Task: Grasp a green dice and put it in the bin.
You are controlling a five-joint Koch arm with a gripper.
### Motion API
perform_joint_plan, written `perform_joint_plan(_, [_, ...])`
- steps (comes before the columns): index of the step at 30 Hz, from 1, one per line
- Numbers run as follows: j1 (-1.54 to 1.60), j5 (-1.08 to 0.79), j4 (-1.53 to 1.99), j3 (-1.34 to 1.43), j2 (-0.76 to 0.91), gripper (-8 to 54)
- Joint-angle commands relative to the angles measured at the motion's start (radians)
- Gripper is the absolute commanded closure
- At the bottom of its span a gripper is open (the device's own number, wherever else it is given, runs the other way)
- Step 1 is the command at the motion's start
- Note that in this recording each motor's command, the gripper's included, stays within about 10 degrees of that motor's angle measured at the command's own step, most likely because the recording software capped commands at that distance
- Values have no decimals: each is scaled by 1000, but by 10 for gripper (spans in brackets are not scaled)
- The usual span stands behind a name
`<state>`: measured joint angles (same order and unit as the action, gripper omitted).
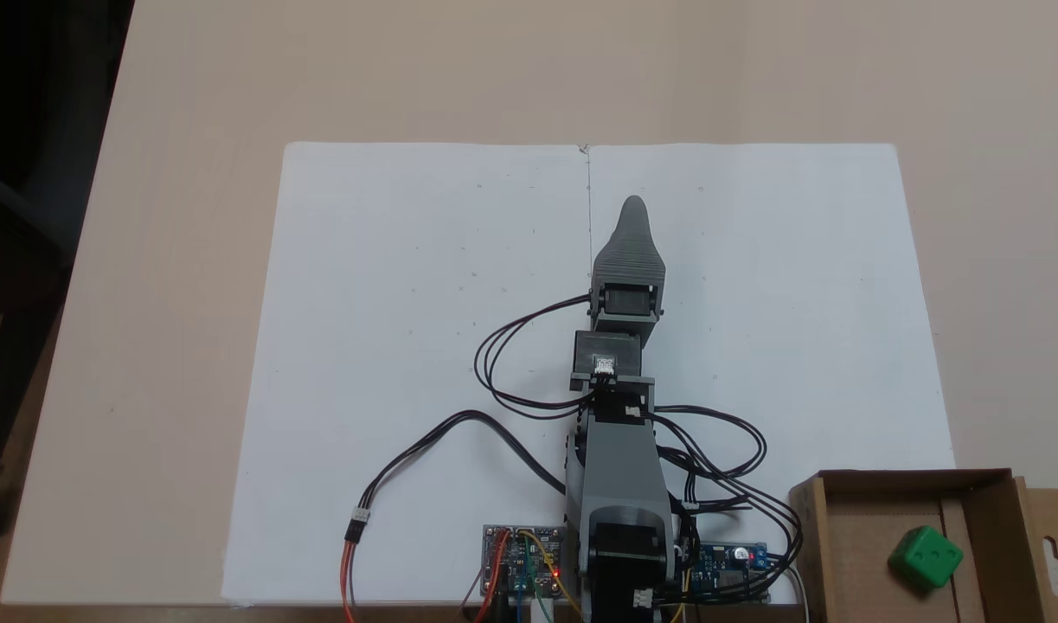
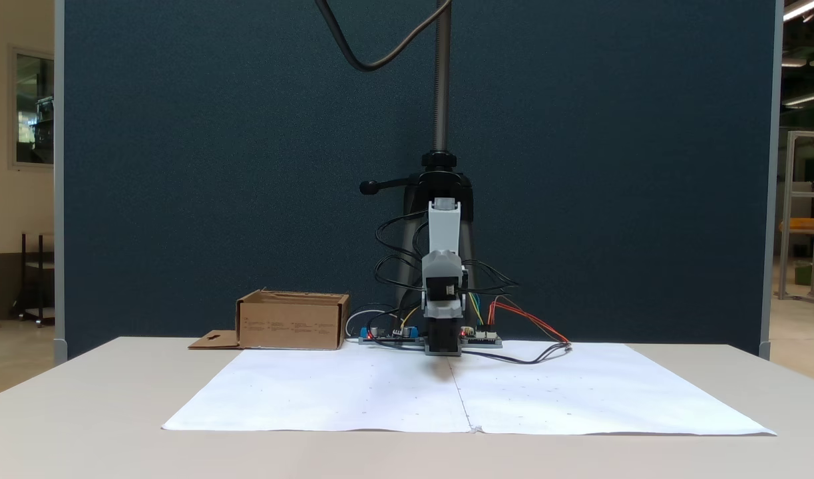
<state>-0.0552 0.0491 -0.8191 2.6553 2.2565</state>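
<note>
The green dice (image 1: 926,558) lies inside the brown cardboard bin (image 1: 909,481) at the lower right of a fixed view, tilted on the bin's floor. From the front, the bin (image 2: 293,321) stands left of the arm's base and its wall hides the dice. My gripper (image 1: 634,208) stretches forward low over the middle of the white paper, far from the bin, with nothing seen in it. From above, its ridged upper jaw covers the other one. Head-on, the gripper (image 2: 443,351) is too small and dark to show a gap.
White paper sheets (image 1: 407,303) cover the table's middle. Circuit boards (image 1: 524,558) and loose black cables (image 1: 511,346) crowd the arm's base. A camera tripod (image 2: 440,179) and a dark blue partition (image 2: 213,166) stand behind the table.
</note>
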Motion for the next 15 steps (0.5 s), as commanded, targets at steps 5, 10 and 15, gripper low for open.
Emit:
perform_joint_plan(5, [-5,-51,-279,175,112,23])
perform_joint_plan(10, [-2,-51,-441,176,112,10])
perform_joint_plan(15, [-2,-49,-655,176,114,10])
